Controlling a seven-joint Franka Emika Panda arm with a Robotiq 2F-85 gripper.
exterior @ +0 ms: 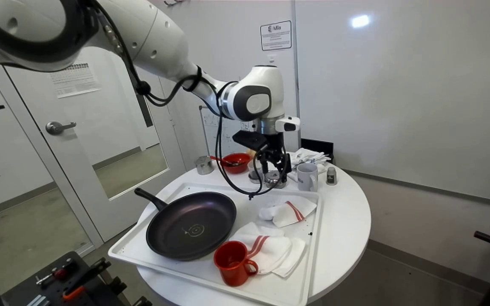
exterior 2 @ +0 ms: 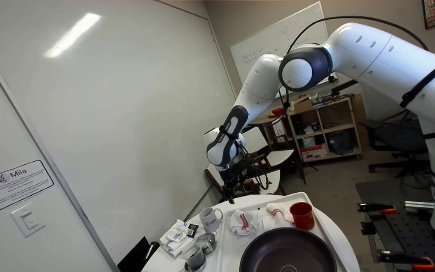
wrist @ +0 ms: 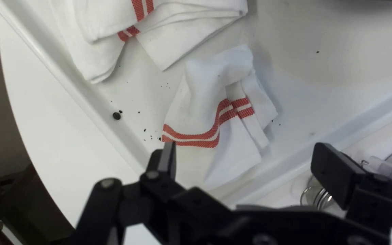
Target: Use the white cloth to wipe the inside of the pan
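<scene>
A dark frying pan [exterior: 192, 225] lies on the white tray; it also shows in an exterior view [exterior 2: 287, 251]. A crumpled white cloth with red stripes [exterior: 292, 212] lies on the tray beside the pan, and it shows in an exterior view [exterior 2: 243, 223] and the wrist view [wrist: 206, 112]. A second, folded white cloth with red stripes [exterior: 266, 250] lies nearer the red mug; it shows at the top of the wrist view [wrist: 175, 27]. My gripper [exterior: 276, 170] is open and empty, above the table by the tray's edge. In the wrist view the fingers [wrist: 243, 153] stand apart, the crumpled cloth beyond them.
A red mug [exterior: 233, 265] stands on the tray beside the pan. Along the tray's rim [exterior: 245, 189] stand a grey-white mug [exterior: 306, 176], a metal-lidded jar [exterior 2: 207, 241], a red bowl [exterior: 236, 161], a metal cup [exterior: 204, 165], a small shaker [exterior: 331, 176] and other white cloths [exterior 2: 176, 236].
</scene>
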